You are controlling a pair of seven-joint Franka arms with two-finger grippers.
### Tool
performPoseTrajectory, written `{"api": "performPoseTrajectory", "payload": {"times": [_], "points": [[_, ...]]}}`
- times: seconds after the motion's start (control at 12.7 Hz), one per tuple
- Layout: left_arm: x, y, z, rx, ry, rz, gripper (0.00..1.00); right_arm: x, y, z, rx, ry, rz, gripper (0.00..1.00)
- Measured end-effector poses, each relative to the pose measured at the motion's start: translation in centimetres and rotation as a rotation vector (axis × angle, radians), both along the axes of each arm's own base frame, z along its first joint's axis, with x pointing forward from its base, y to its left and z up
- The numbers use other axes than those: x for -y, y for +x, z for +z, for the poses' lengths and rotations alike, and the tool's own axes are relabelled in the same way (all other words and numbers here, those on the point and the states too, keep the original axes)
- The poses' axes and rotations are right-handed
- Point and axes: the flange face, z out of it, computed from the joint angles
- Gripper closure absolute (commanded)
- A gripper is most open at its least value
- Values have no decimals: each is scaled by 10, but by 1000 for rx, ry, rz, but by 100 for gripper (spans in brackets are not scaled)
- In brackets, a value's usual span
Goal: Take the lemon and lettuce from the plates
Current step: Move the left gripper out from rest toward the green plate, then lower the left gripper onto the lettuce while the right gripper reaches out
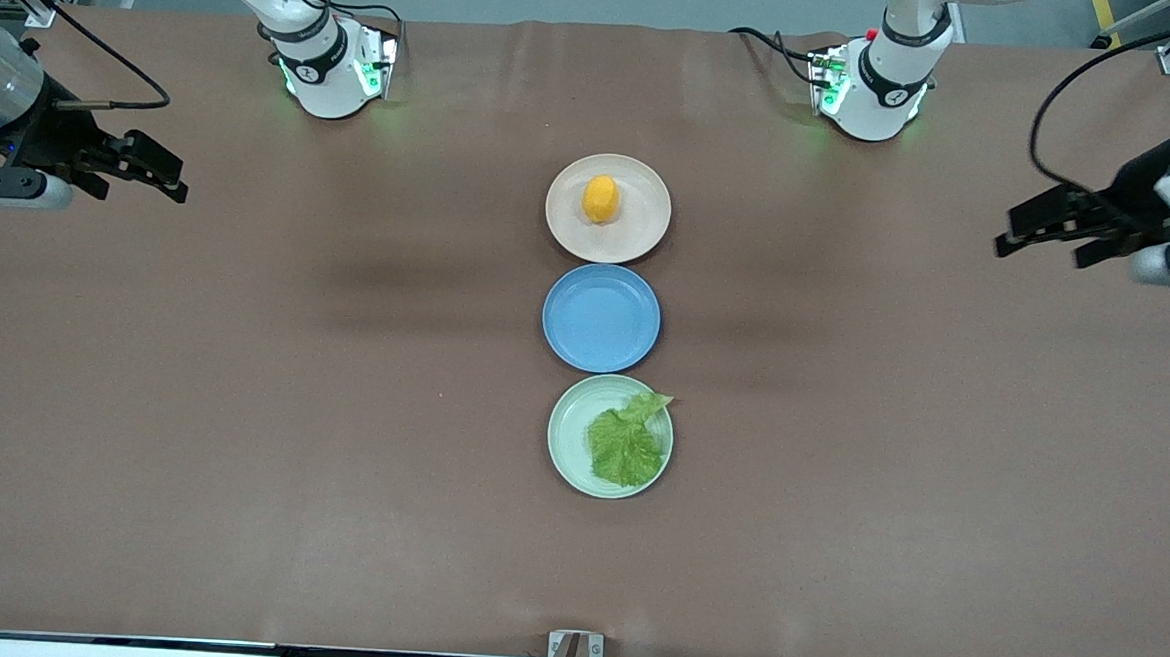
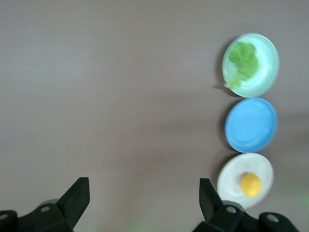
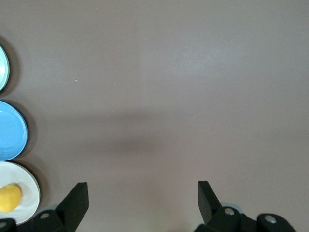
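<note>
Lemon (image 1: 601, 198) and lettuce (image 1: 626, 443) each sit on a plate of their own, and the three plates lie in a straight row down the middle of the table (image 1: 241, 401), midway between the two arms, an arrangement that looks meant to give either arm an equal reach. The lemon rests near the middle of the beige-pink plate (image 1: 644, 233), the one farthest from the front camera and closest to the robots' bases. Next comes a bare blue plate (image 1: 601, 318), just beside it. Nearest the front camera is the mint green plate (image 1: 567, 438), where the lettuce lies flat toward the left arm's side, its pale stem tip poking over the rim. Neither item has been touched yet. The left gripper (image 1: 1023, 229) moves over bare table at the left arm's end, well apart from the plates; its fingers are spread wide in the left wrist view, with nothing between them. The right gripper (image 1: 161, 168) hangs over the right arm's end of the table in a matching pose, fingers likewise wide apart and empty. Both are clear of the row, the left one already on the move, so the first grasp is probably still to come.
</note>
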Motion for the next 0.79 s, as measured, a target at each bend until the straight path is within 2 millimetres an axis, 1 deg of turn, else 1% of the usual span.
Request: {"api": "performPoseTrajectory", "payload": {"times": [0.08,0.24,0.39,0.55,0.63,0.79], "points": [[25,9,-21,-21,-6,-9,0,0,0,0,-1,1,0,0],[82,24,-64,-53,4,14,0,0,1,0,-1,1,0,0],[141,34,-108,-59,15,72,0,0,2,-3,-5,1,0,0],[198,41,-159,-45,18,133,0,0,6,-7,-11,1,0,0],[218,44,-186,-33,16,166,0,0,7,-8,-13,1,-1,0],[247,54,-235,6,1,257,0,1,11,-8,-12,1,-1,0]]}}
